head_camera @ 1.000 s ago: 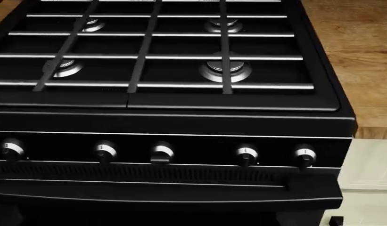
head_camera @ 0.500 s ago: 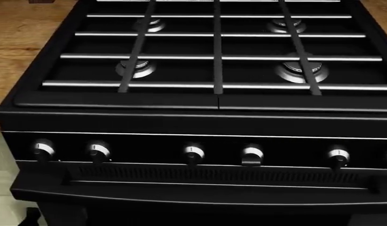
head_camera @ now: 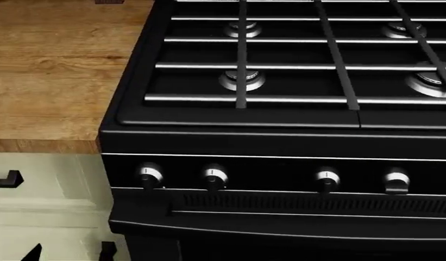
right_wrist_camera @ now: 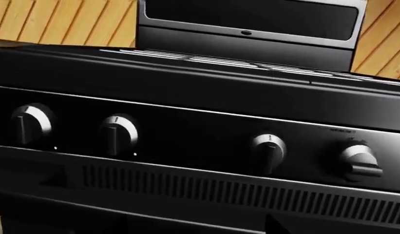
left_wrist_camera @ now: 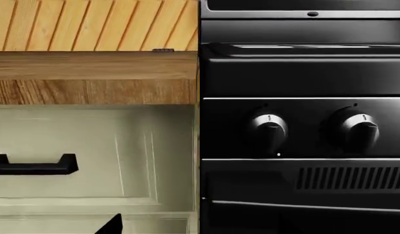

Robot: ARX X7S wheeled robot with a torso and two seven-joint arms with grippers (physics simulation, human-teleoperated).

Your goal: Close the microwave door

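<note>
Neither the microwave nor its door can be clearly made out. A dark, silver-framed appliance front (right_wrist_camera: 252, 17) rises behind the stove, also seen in the left wrist view (left_wrist_camera: 304, 7); I cannot tell what it is. Only a dark finger tip (left_wrist_camera: 112, 225) of my left gripper shows, in front of the cream cabinet. A dark triangular tip (head_camera: 32, 253) at the head view's lower edge may be the same gripper. My right gripper faces the stove's knob panel (right_wrist_camera: 186, 141), with only a faint dark tip (right_wrist_camera: 277, 225) against the black front.
A black gas stove (head_camera: 295, 130) with burner grates and a row of knobs (head_camera: 214, 176) fills the view. A wooden countertop (head_camera: 56, 70) lies to its left, above cream drawers with black handles (left_wrist_camera: 34, 165). Behind it is a wood-slat wall (left_wrist_camera: 89, 22).
The head view has swung left: the stove slid right in the picture, and the left countertop and cream drawers came into view.
</note>
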